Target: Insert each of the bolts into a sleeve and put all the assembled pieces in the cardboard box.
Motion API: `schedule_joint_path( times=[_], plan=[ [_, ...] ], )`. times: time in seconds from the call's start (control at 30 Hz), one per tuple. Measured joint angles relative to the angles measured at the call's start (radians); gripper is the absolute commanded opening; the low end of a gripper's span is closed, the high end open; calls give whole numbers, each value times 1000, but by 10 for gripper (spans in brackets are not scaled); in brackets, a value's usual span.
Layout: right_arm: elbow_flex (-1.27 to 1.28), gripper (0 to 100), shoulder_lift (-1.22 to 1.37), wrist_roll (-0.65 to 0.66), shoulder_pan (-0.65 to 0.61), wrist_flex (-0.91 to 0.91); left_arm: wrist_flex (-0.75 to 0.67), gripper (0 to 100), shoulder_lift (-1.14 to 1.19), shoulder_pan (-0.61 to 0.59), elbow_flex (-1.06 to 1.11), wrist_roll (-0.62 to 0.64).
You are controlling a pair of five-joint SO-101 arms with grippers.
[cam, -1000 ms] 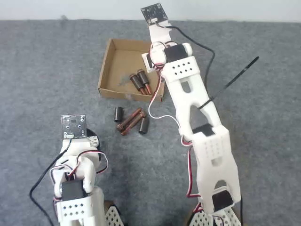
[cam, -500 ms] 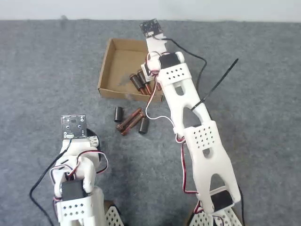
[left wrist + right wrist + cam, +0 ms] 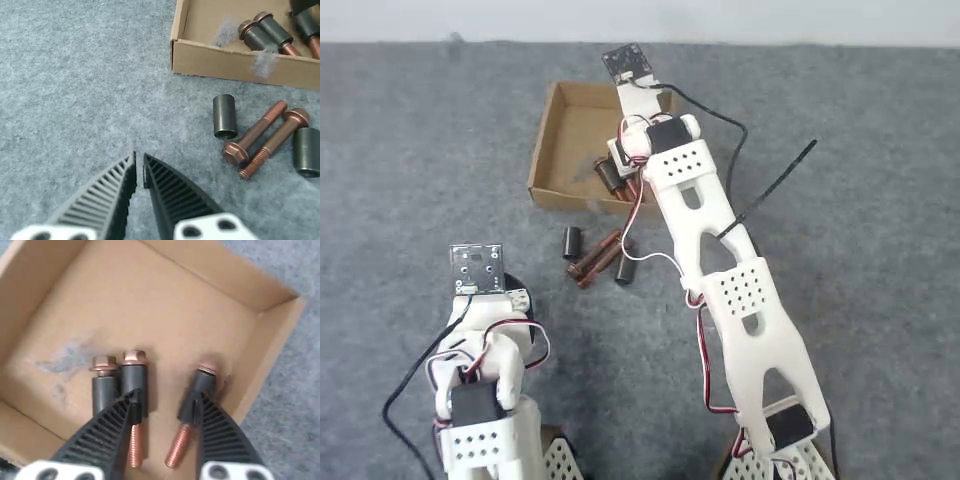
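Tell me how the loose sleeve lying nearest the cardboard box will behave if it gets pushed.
The sleeve is a short dark cylinder lying on its side, so a sideways push would probably roll it, though the fuzzy grey mat should slow it. It looks like metal, so it is likely rigid and fairly heavy for its size.

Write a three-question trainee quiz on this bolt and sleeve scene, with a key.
1. How many loose copper-coloured metal bolts lie on the grey carpet?
2. True or false: the brown cardboard box holds no assembled pieces.
3. Complete: the ____ arm's claw hangs over the box.
Key: 1. two; 2. false, three bolt-in-sleeve pieces lie in it; 3. right.
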Motion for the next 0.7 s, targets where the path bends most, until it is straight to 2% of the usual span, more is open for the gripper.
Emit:
schedule_joint_path(
  times=[0.1,0.3,0.47,0.6,0.7],
  plan=[
    [-52,2,-3,0,0,37,0,23,0,0,0,0],
    [-253,6,-58,0,-5,216,0,23,0,0,0,0],
    [-284,6,-147,-3,-44,428,0,23,0,0,0,0],
    [-284,6,-222,-89,-48,443,0,23,0,0,0,0],
    [-276,6,-275,-104,-43,445,0,23,0,0,0,0]
  ],
)
